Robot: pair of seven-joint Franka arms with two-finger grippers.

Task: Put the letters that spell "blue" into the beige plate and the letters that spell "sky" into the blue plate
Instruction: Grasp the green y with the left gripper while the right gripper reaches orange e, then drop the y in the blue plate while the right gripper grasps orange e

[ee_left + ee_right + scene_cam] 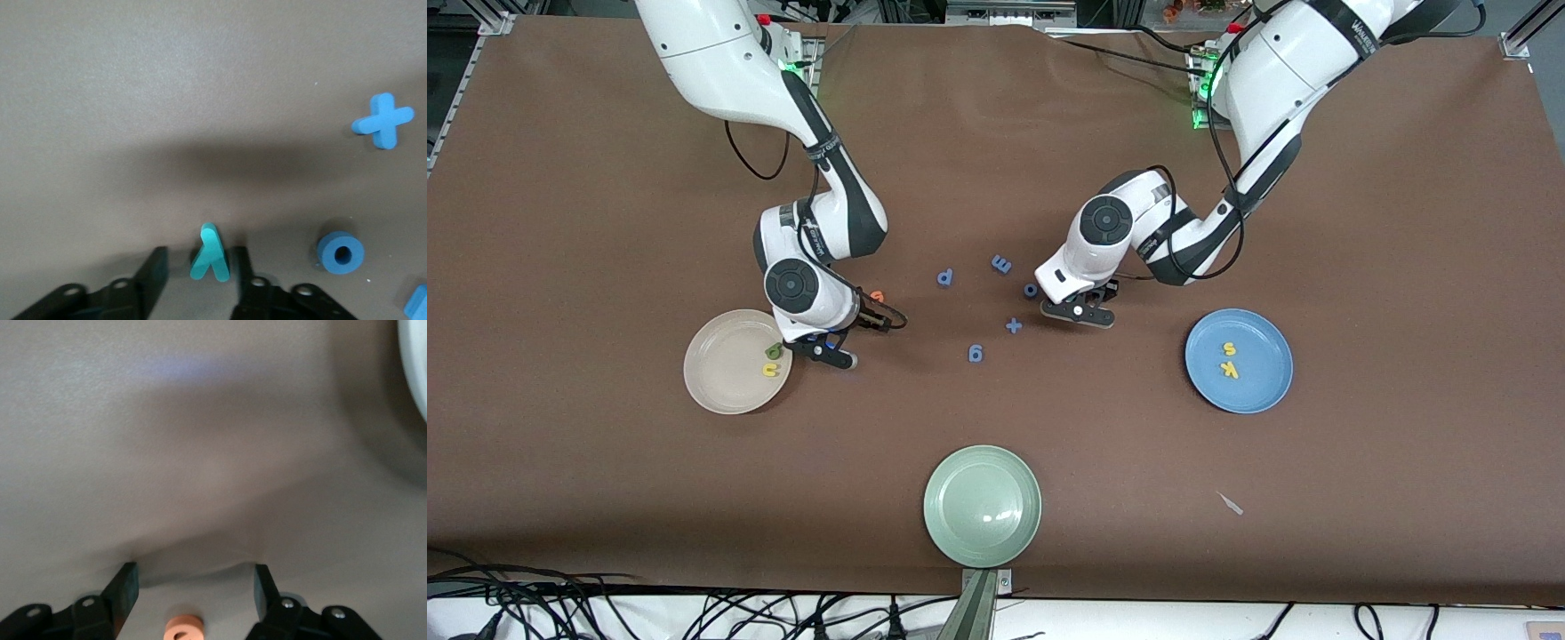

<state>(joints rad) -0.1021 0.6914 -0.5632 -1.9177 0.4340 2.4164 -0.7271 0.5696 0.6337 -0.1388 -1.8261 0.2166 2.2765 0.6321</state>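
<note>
The brown tabletop (996,133) carries a beige plate (720,378), a blue plate (1258,387) and a pale green plate (983,507) nearest the front camera. Loose blue foam letters (975,354) lie mid-table, with a teal y (210,253) and an orange letter (183,627).

The table (587,267) wears a matt brown covering that looks like cloth or felt, faintly rippled at the robots' edge. The teal "y" (210,254) and the blue plus sign (382,120) look like soft, matt foam with cleanly cut edges, as does the blue ring (340,252). The pale green plate (983,507) is glossy and shows a bright glare patch; the beige plate (725,364) and the blue plate (1258,378) look smooth with a duller sheen. The arm shells (711,62) are glossy white plastic with black joints.
</note>
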